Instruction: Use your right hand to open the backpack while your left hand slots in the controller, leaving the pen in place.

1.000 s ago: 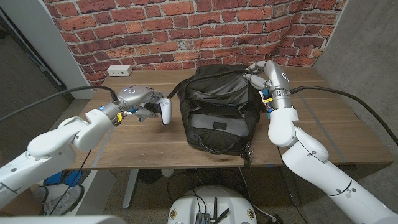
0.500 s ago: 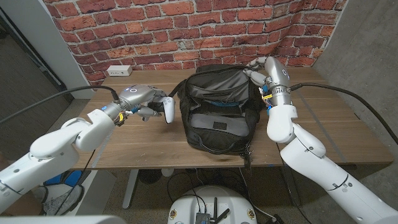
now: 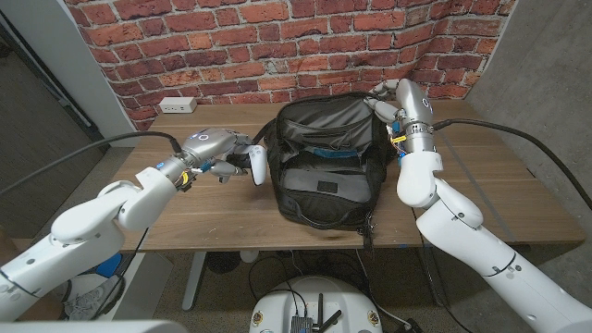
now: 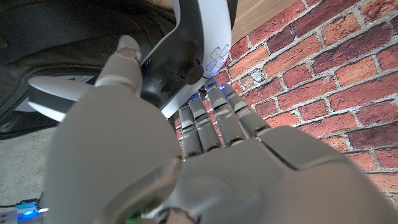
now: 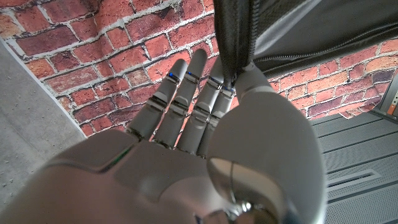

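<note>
A black backpack [image 3: 328, 166] stands at the table's middle with its top mouth gaping towards me. My right hand [image 3: 390, 100] is at its far right corner and pinches the black rim [image 5: 233, 37] between thumb and fingers, holding it up. My left hand [image 3: 215, 148] grips a white controller [image 3: 260, 166] just left of the backpack, beside its open mouth. In the left wrist view the controller [image 4: 193, 50] sits in front of my fingers [image 4: 211, 118], close to the dark fabric [image 4: 62, 37]. A small blue patch [image 3: 326, 151] shows inside the bag; I cannot tell what it is.
A white power strip [image 3: 177, 104] lies at the table's back left corner. The wooden table [image 3: 481, 176] has bare surface right and left of the backpack. A brick wall [image 3: 277, 46] stands behind. Black cables trail from both wrists.
My left hand has carried the controller rightwards, up to the backpack's side. My right hand has lifted the rim higher and further back, so the mouth gapes wider.
</note>
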Robot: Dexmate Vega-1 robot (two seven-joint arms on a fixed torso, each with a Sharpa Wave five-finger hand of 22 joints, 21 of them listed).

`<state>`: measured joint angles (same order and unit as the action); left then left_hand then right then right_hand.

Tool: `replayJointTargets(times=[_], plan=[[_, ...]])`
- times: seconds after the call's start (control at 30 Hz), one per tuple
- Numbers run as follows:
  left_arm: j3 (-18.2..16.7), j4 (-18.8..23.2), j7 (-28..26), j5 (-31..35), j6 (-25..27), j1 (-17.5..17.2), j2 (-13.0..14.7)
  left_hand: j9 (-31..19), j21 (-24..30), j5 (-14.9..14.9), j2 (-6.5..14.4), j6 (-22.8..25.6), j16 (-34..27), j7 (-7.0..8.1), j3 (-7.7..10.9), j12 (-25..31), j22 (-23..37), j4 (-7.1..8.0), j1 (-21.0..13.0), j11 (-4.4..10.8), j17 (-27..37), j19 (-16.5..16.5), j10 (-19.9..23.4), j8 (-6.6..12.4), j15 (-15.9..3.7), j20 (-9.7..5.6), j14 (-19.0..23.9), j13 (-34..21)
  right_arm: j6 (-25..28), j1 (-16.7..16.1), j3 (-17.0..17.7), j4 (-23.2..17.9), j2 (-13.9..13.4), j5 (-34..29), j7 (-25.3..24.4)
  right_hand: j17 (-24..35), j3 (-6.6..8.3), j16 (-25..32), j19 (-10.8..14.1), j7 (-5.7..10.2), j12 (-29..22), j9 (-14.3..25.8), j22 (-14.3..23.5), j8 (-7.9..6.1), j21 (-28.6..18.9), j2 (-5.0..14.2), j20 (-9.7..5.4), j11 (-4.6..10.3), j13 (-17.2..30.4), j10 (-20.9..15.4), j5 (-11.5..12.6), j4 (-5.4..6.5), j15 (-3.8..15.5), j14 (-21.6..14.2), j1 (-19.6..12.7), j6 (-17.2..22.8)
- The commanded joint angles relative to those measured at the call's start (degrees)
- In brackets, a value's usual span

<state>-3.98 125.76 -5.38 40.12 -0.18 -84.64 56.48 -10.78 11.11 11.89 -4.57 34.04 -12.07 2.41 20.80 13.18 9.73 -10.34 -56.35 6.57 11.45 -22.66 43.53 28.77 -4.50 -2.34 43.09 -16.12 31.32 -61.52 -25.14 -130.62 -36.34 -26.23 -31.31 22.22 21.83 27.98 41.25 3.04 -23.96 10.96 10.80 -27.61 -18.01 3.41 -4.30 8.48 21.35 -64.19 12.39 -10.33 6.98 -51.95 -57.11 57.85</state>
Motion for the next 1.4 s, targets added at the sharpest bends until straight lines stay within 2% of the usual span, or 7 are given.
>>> replayJointTargets(times=[0.03, 0.5, 1.1, 1.4], plan=[[2.09, 2.24, -0.14, -0.51, 1.57, 0.04, -1.34, -0.06, 0.16, 0.19, 8.65, 7.88, 0.17, 6.21, 0.98, 0.43, 0.25, 0.54, -2.25, 5.61, 0.13, -0.53, 6.06, 0.05, -9.25, -9.06, 0.69, -0.12, -0.43, 2.35, -0.73, 1.62, 0.36, -0.09, 0.17, 0.07, 0.53, 0.04, 0.61, -0.59, -0.19, 0.20, 0.23, -0.11, -0.26, 3.17, -7.46, 0.20, 0.33, -0.84, 0.34, 0.05, 6.32, -0.57, -3.91, 0.54], [4.24, 4.20, 1.01, -1.03, 3.68, 1.94, -1.40, -0.04, 0.21, 0.21, 8.55, 7.79, 0.30, 6.05, 0.99, 0.29, 0.27, 0.53, -2.14, 5.64, 0.07, -0.78, 5.97, -0.41, -9.22, -9.05, 0.61, -0.16, -1.18, 4.58, -1.44, 3.36, 0.87, 0.58, 0.75, 0.29, 0.43, -0.20, 0.47, -0.62, -0.03, 0.26, 0.23, 0.18, -0.40, 2.99, -7.47, 0.06, 0.61, -0.91, 0.37, 0.20, 6.29, -0.84, -4.15, 0.71], [10.47, 7.32, 6.35, -3.40, 9.08, 6.96, -0.35, -0.05, 0.31, 0.23, 8.57, 7.55, 0.50, 5.90, 1.05, 0.14, 0.31, 0.73, -1.70, 5.63, -0.04, -1.13, 5.73, -0.91, -9.10, -8.99, 0.45, -0.20, -1.80, 6.41, -2.07, 5.34, 1.40, 1.69, 0.90, 0.64, 0.36, -0.53, 0.27, -0.72, 0.35, 0.33, 0.27, 0.63, -0.61, 2.90, -7.48, 0.21, 0.73, -1.06, 0.42, 0.24, 6.30, -1.08, -4.69, 0.82], [11.68, 9.55, 7.69, -4.57, 11.52, 7.32, 0.61, -0.06, 0.49, 0.27, 8.72, 7.74, 0.46, 5.66, 1.12, 0.12, 0.37, 0.81, -1.37, 5.66, -0.04, -1.62, 5.75, -1.07, -9.17, -8.97, 0.58, -0.23, -2.57, 7.12, -2.34, 6.30, 1.65, 2.11, 0.53, 0.80, 0.24, -0.69, 0.23, -0.71, 0.50, 0.38, 0.31, 0.86, -0.75, 2.95, -7.48, 0.33, 0.96, -0.90, 0.39, 0.42, 6.20, -1.15, -4.65, 0.76]])
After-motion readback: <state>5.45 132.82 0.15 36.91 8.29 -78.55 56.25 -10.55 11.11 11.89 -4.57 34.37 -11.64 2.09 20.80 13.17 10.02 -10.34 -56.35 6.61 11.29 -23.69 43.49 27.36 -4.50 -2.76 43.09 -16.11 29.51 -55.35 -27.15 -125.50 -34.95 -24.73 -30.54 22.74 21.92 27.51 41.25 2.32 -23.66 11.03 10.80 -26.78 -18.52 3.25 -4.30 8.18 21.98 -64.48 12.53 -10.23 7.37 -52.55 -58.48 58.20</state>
